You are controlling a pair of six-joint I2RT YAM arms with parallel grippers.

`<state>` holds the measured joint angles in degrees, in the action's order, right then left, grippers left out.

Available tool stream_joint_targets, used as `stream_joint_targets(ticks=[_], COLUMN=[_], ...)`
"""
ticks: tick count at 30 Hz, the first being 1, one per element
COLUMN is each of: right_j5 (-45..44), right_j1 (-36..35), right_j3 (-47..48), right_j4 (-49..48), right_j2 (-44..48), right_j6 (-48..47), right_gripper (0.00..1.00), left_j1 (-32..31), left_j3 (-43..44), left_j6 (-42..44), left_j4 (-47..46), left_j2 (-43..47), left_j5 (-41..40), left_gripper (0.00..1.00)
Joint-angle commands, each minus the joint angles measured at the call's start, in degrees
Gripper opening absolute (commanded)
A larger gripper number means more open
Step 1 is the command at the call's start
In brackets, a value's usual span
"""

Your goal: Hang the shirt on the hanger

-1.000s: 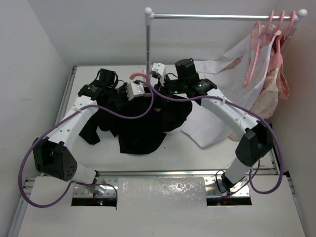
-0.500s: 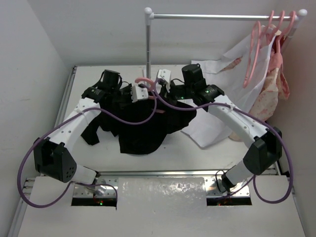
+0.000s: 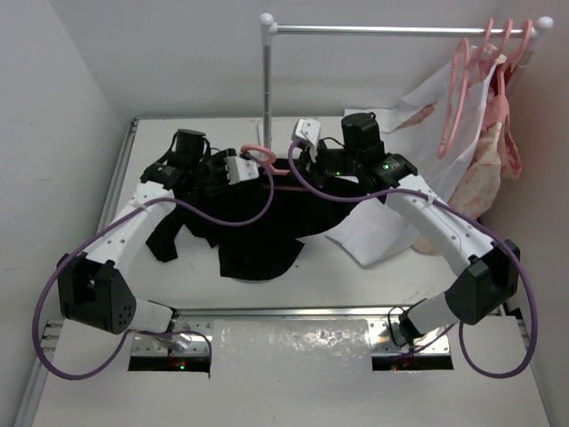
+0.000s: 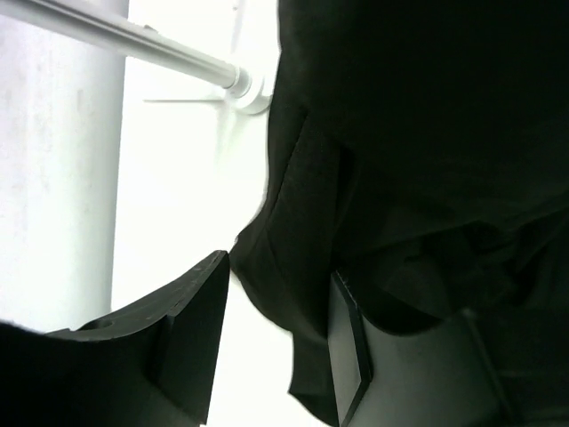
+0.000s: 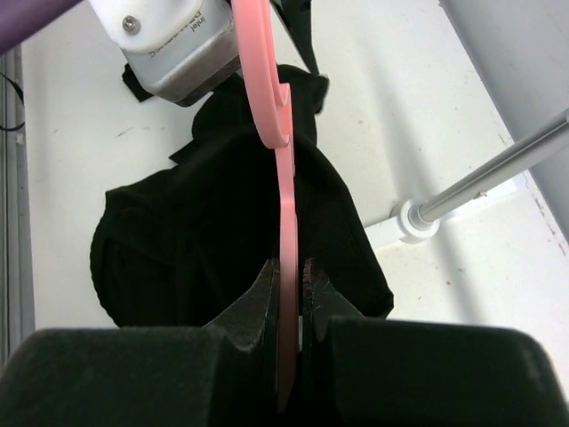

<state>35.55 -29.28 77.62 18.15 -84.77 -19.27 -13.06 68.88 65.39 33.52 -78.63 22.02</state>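
Hanger (image 5: pixel 287 213) pinched in R pincer (image 5: pixel 289 289), shirt (image 5: pixel 178 240) bunched just beyond.

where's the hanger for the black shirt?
Top view, centre: the hanger is clamped in the right hand over the black shirt, beside the rack pole.

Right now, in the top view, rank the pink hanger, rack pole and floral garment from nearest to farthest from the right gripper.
1. Pink hanger, clamped in the right gripper.
2. Rack pole, just behind it.
3. Floral garment, far right.
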Motion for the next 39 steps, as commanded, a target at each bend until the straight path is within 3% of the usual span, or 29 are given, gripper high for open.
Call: stream_joint_targets(ticks=[1, 10, 12, 13, 14, 16, 24, 32, 33, 34, 37, 39], right_j5=[-0.8, 1.7, 2.7, 3.6, 4.1, 5.0, 5.6, 7.3, 7.2, 7.3, 7.1, 5.8], right_j1=[1.8, 1.7, 1.7, 1.7, 1.7, 1.5, 1.2, -0.1, 0.0, 0.0, -0.1, -0.3], right_j3=[-0.5, -3.4, -5.2, -6.0, -7.6, -9.3, -18.6, -20.2, -20.6, -21.3, -21.7, -21.5], right_j4=[0.0, -5.3, -7.1, -8.7, -9.8, -12.9, -21.1, -20.5, -20.7, -20.9, -20.3, -20.1], right_j2=[2.8, 1.0, 0.2, 0.0, -0.4, -0.7, -3.0, -7.6, -8.0, -8.6, -10.1, -10.9], right_j6=[0.8, 4.5, 5.5, 6.6, 7.2, 9.2, 11.9, 9.7, 9.3, 9.1, 8.0, 8.0], right_gripper=[0.0, 0.0, 0.0, 0.0, 0.0, 0.0, 0.0, 0.0, 0.04, 0.16, 0.28, 0.29], left_j1=[1.9, -0.7, -1.2, -1.4, -1.9, -3.1, -5.0, -7.9, -7.9, -7.9, -7.9, -7.9], left_j3=[0.0, 1.1, 1.5, 1.3, 0.8, 0.3, -0.4, -3.3, -3.5, -3.8, -4.5, -4.6], left_j6=[-0.5, -1.6, -3.2, -3.4, -3.9, -4.3, -4.6, -4.3, -4.4, -4.5, -4.4, -4.5], left_j4=[-4.3, -4.8, -5.6, -6.4, -7.1, -9.0, -9.1, -12.3, -12.5, -12.7, -13.3, -13.4], left_j2=[1.4, 0.6, 0.5, 0.4, 0.4, 0.1, -4.2, -6.1, -6.4, -6.4, -6.3, -6.2], left_j5=[-4.6, -3.3, -0.2, 0.6, 1.0, 0.9, -0.8, -4.8, -4.8, -4.8, -4.8, -4.7], left_gripper=[0.44, 0.44, 0.38, 0.31, 0.18, 0.08, 0.07, 0.07, 0.07, 0.07, 0.06, 0.06])
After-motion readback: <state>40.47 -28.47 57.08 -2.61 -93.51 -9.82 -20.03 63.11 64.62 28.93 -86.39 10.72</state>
